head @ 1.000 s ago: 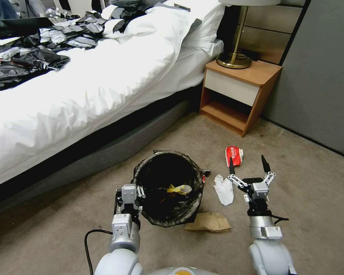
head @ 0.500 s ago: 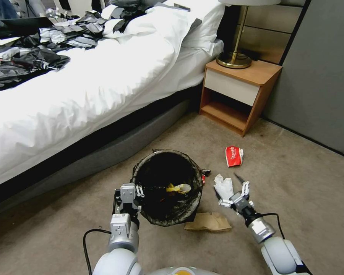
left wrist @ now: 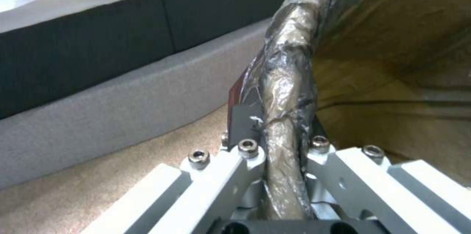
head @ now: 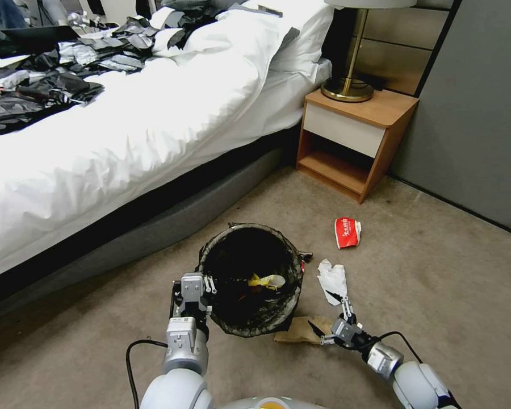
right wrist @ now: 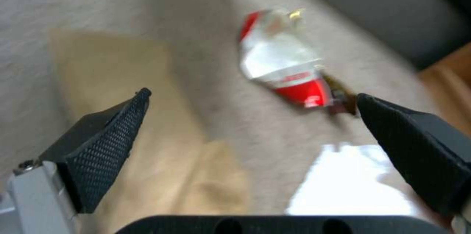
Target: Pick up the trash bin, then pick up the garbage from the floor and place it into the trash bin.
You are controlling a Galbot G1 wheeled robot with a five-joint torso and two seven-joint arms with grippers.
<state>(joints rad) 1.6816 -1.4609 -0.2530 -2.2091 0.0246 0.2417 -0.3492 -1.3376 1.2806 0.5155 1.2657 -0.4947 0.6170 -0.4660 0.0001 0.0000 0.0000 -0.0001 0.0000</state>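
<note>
Two grippers are at work on the floor beside the bed. The left gripper is closed tight on the left rim of the trash bin. In the left wrist view, its fingers pinch the dark bag that is folded over the rim. The bin sits close to the bed, and a yellow wrapper lies inside it.

The right gripper is low, just above the carpet, and its two black fingers are spread wide apart with nothing between them. It hangs between the brown paper bag and the white tissue. The bag lies flat on the floor, touching the bin's near right side. The tissue lies just to the right of the bin. A red-and-white wrapper lies farther off, toward the wooden nightstand.
</note>
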